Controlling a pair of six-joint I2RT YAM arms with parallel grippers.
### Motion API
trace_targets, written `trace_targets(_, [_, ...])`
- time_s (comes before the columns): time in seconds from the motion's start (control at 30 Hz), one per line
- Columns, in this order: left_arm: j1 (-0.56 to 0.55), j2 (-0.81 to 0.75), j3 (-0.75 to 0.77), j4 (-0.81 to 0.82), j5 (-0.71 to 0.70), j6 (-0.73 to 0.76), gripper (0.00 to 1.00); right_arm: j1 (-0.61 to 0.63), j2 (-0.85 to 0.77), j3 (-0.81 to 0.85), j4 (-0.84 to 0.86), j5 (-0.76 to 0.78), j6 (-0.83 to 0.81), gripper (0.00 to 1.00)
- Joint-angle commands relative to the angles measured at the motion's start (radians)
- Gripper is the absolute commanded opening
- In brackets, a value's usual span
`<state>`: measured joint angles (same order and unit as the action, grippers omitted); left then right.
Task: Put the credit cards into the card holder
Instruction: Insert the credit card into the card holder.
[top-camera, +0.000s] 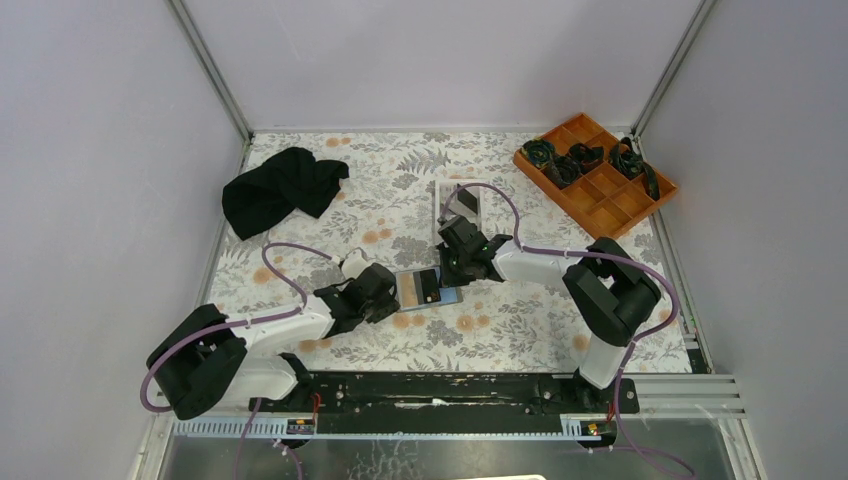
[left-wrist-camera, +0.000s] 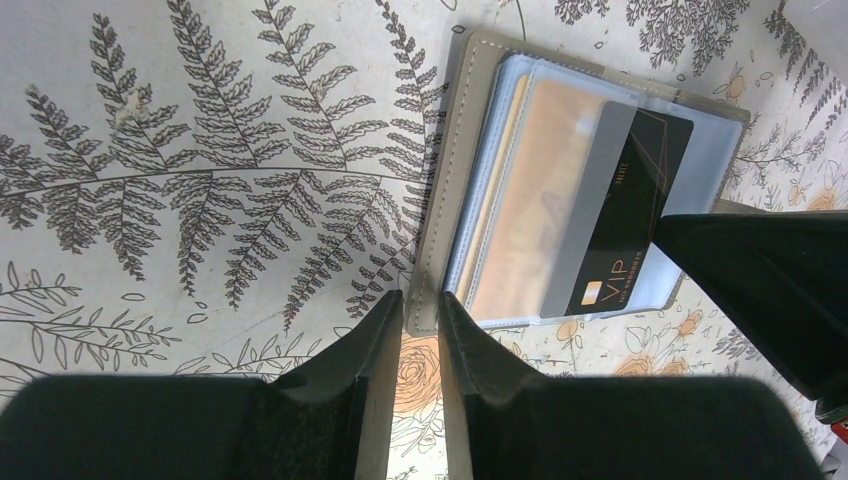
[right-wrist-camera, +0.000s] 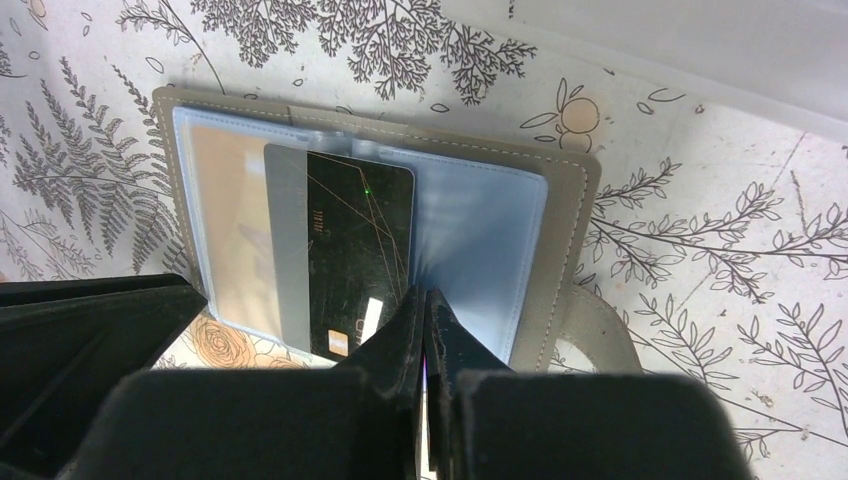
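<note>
While the left hand (left-wrist-camera: 420, 305), narrowly spread, meets the card holder (left-wrist-camera: 455, 150), the right hand (right-wrist-camera: 425, 295) is pressed together

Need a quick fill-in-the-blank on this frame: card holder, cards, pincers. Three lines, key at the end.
1. The card holder lies ___ on the table, with its pale blue sleeves facing up.
2. The VIP card is ___ with a grey stripe, and it overlaps the orange-gold card.
3. Above the sleeves, the right pincer is ___, its tips pressed together.
Missing words: open; black; shut.
</note>
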<state>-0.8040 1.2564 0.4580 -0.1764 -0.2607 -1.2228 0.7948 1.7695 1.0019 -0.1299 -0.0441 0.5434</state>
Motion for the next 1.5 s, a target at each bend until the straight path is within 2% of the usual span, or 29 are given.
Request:
trace_targets(0.0, [0.009, 0.008, -0.038, -0.058, 0.010, 0.032, 0.27, 0.010, 0.010, -0.010, 0.036, -0.008, 0.020, 0.00])
trace_targets(1.47, [0.043, 0.031, -0.062, -0.006, 0.029, 0.064, 0.26, 0.084, 0.095, 0.135, -0.010, 0.020, 0.016, 0.00])
